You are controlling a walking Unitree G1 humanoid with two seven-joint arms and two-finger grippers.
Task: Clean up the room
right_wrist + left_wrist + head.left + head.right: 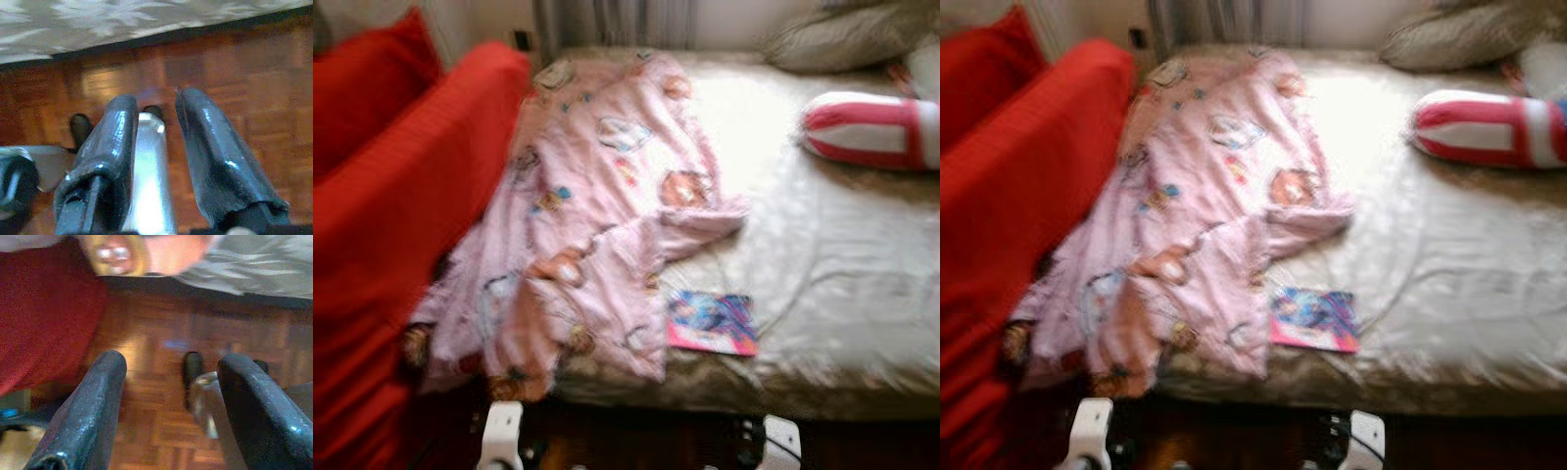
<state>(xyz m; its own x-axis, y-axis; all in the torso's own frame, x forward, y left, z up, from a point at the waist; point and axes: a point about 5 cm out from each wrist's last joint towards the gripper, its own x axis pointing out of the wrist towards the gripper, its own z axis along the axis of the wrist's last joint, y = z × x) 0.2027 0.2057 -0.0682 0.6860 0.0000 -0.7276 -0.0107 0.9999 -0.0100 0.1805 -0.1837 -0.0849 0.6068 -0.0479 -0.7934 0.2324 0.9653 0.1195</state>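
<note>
A pink blanket (587,215) and a booklet (712,322) lie on the bed (842,274); no writing is readable. The left gripper (168,382) and right gripper (154,122) are both spread, empty, over the floor (161,426).

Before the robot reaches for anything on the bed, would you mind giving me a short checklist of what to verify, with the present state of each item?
1. Left end effector open and holding nothing: ok; its fingers stand apart over the wooden floor.
2. Right end effector open and holding nothing: ok; only floor and a silvery metal part show between its fingers.
3. Both arms in front of the bed edge: ok, both wrist views look at the floor.
4. Pink blanket fully on the bed: not ok; it hangs over the near edge beside the red sofa.
5. Colourful book unobstructed: ok; it lies flat near the bed's front edge, by the blanket.
6. Head view sharp enough for aiming: not ok, blurred.
</note>
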